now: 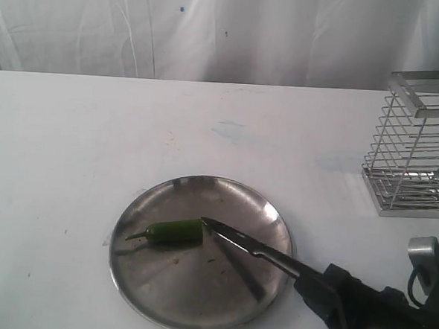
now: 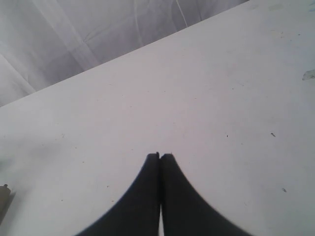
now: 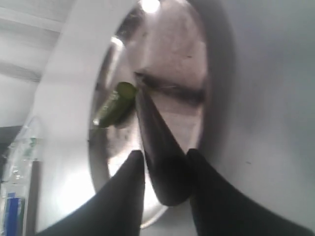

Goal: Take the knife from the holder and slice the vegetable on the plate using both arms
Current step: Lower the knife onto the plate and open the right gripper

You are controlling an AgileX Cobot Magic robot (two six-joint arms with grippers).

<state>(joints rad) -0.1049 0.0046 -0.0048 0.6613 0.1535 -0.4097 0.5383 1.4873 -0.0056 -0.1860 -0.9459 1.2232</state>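
Note:
A small green vegetable [image 1: 174,231] [image 3: 114,105] lies left of centre on the round steel plate [image 1: 196,301] [image 3: 189,54]. The black knife [image 1: 237,242] [image 3: 153,130] slopes down from the lower right, and its tip touches the vegetable's cut end. My right gripper [image 1: 313,282] [image 3: 165,153] is shut on the knife's handle at the plate's right rim. The wire holder [image 1: 418,147] stands empty at the far right. My left gripper [image 2: 160,156] is shut on nothing above bare white table. It does not show in the exterior view.
The white table [image 1: 72,140] stretches left of and behind the plate, with a white curtain [image 1: 213,30] along its far edge. A small pale object [image 2: 4,196] sits at the edge of the left wrist view.

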